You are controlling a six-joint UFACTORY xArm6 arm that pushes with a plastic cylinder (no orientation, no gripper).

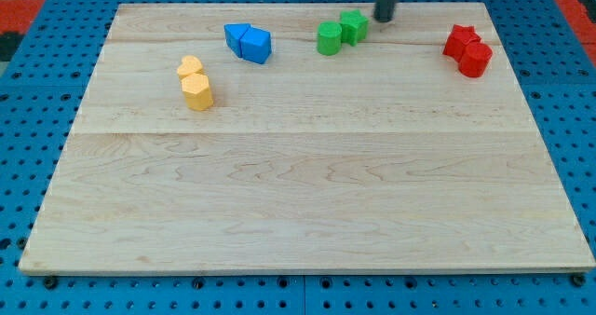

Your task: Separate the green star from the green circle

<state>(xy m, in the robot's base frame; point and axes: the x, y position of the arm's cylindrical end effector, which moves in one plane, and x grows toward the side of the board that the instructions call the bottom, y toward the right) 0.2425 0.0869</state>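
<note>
The green circle and the green star sit touching each other near the view's top, just right of centre, the star to the upper right of the circle. My tip stands just to the right of the green star, a small gap away from it, at the board's top edge.
Two blue blocks lie together left of the green pair. Two yellow blocks sit further left and lower. Two red blocks lie at the view's upper right. The wooden board lies on a blue pegboard.
</note>
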